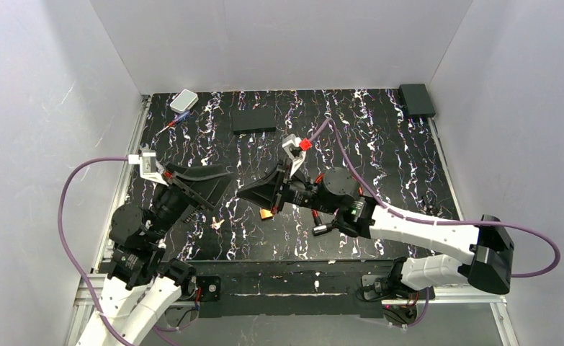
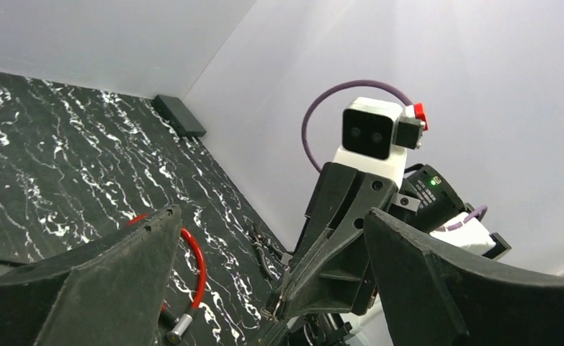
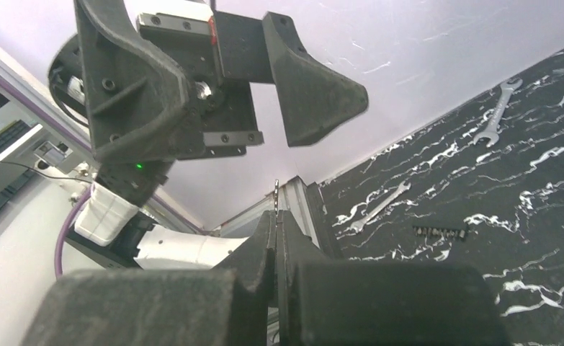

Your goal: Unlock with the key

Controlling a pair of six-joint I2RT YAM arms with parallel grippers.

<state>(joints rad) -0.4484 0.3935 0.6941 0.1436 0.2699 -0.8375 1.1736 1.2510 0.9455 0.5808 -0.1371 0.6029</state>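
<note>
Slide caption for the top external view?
Left gripper open, facing right gripper shut on the key, above marbled table.

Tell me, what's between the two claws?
Nothing. In the top view, only a narrow strip of bare marbled table shows between the left gripper and the right gripper.

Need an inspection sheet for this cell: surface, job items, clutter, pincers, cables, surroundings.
Surface: black, white-veined tabletop.
Job's things: lock, orange body showing on the table by the right pincer; the key, a thin rod, pokes out between its fingers in the right wrist view.
Clutter: grey box, slim red-blue tool, black slab, black corner box, wrench, second wrench, red loop.
Grippers: left pincer open, empty; right pincer shut, apparently on the key.
Cables: purple cables arc off both wrists.
Surroundings: white walls on three sides.
</note>
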